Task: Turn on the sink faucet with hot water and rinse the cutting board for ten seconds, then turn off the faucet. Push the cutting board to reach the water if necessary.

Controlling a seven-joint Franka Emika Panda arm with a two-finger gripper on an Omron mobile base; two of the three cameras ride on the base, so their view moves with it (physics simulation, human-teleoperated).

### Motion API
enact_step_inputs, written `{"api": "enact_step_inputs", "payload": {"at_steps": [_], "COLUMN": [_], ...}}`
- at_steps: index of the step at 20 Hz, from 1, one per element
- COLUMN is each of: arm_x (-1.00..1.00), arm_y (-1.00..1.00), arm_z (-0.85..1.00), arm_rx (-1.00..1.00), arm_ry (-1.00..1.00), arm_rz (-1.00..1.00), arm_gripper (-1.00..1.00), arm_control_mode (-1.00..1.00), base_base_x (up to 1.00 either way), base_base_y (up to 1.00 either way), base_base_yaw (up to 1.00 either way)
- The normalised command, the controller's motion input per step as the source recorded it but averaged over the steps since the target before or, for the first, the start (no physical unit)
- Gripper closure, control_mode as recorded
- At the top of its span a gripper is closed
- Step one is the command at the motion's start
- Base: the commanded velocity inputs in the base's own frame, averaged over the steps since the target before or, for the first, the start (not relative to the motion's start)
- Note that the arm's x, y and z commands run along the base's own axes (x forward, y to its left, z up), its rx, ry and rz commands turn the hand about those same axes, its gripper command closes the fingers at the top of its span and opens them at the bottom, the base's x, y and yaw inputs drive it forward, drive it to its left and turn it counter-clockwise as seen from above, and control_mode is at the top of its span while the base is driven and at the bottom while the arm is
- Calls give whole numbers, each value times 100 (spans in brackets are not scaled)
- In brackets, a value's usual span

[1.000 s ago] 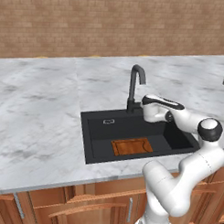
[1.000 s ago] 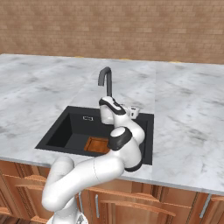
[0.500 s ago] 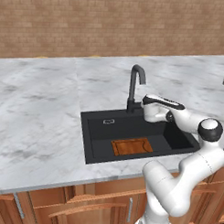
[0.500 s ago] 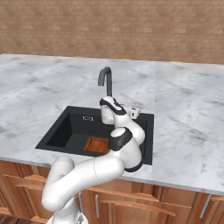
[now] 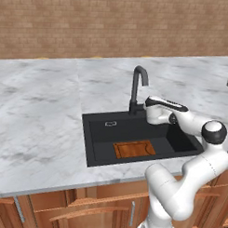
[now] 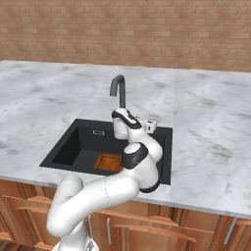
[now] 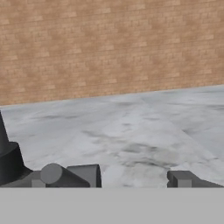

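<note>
Gripper (image 7: pixel 133 179) level at sink faucet (image 5: pixel 136 88) base, fingers spread, nothing between; lever (image 7: pixel 65 175) just beside left finger, presumably placed for sideways push. Cutting board (image 5: pixel 134 149) flat on sink (image 5: pixel 98 148) floor, front centre. No water visible.

Matte black sink faucet (image 5: pixel 137 87), matte black sink (image 5: pixel 98 138), wooden cutting board (image 5: pixel 134 149), veined marble counter (image 5: pixel 41 113)
</note>
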Motion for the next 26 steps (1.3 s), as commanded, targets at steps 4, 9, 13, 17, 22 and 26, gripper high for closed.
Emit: {"api": "enact_step_inputs", "payload": {"at_steps": [4, 9, 13, 17, 22, 26], "arm_x": [0, 0, 0, 0, 0, 0], "arm_y": [-31, -37, -43, -45, -48, -45], "arm_z": [0, 0, 0, 0, 0, 0], "arm_rx": [0, 0, 0, 0, 0, 0], "arm_ry": [0, 0, 0, 0, 0, 0], "arm_rz": [0, 0, 0, 0, 0, 0], "arm_gripper": [-100, -100, -100, -100, -100, -100], "arm_control_mode": [-100, -100, -100, -100, -100, -100], "base_base_x": [0, 0, 0, 0, 0, 0], "base_base_y": [0, 0, 0, 0, 0, 0], "base_base_yaw": [0, 0, 0, 0, 0, 0]}}
